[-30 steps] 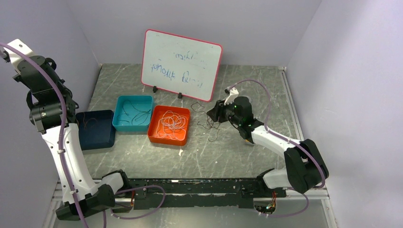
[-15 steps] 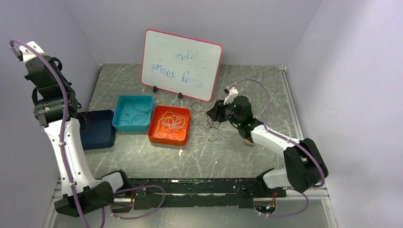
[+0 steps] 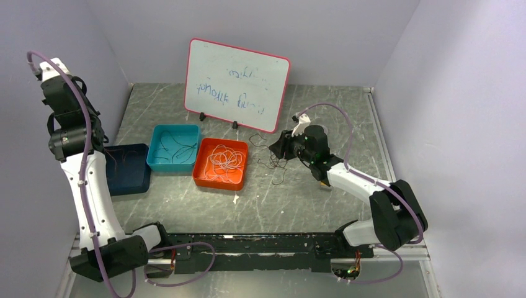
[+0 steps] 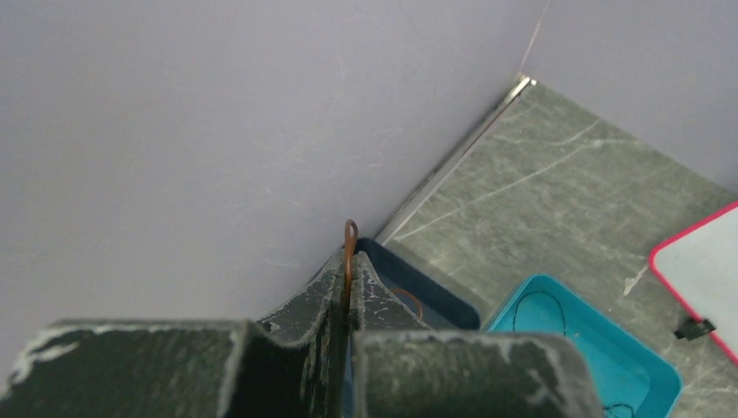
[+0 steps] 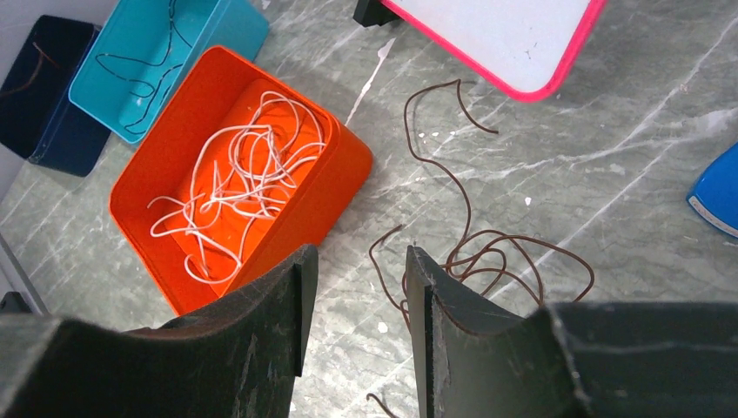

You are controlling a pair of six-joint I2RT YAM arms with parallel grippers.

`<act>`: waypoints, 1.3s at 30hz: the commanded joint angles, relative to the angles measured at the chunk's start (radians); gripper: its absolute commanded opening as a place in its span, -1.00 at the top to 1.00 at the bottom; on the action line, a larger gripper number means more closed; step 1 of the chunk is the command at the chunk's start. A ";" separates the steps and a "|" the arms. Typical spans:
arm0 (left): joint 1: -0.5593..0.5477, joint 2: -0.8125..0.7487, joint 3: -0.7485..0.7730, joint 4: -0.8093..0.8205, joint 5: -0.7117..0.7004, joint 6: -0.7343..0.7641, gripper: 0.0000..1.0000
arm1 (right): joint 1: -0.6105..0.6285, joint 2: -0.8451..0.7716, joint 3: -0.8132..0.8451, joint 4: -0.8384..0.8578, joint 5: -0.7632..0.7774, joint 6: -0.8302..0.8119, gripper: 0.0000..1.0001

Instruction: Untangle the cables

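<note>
Cables (image 3: 273,162) lie in several places. One thin reddish-brown wire (image 4: 350,248) is pinched in the clenched left gripper (image 4: 348,283), high over the dark blue plastic tray (image 4: 439,300). The right gripper (image 5: 357,266), fingers spread and empty, hangs over a loose dark-brown wire tangle (image 5: 487,252) on the grey marbled table (image 5: 566,131), just beside the orange plastic tray (image 5: 335,200) holding white wires (image 5: 244,174).

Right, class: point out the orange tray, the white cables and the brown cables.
orange tray (image 5: 324,202): right wrist view, outer wall.
white cables (image 5: 246,174): right wrist view, tangle's middle.
brown cables (image 5: 489,250): right wrist view, looped bundle.
</note>
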 commanded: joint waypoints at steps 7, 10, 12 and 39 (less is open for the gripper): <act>0.008 0.058 -0.132 0.086 0.118 0.034 0.86 | 0.030 0.004 0.022 0.012 -0.003 0.002 0.08; 0.008 0.090 -0.137 0.088 0.122 0.034 0.86 | 0.033 -0.001 0.019 0.010 0.000 0.000 0.08; 0.009 0.100 -0.145 0.091 0.115 0.030 0.86 | 0.032 -0.003 0.017 0.009 0.004 -0.002 0.08; 0.019 0.201 -0.487 0.094 -0.084 -0.440 0.86 | 0.034 -0.010 0.006 0.022 -0.005 0.000 0.07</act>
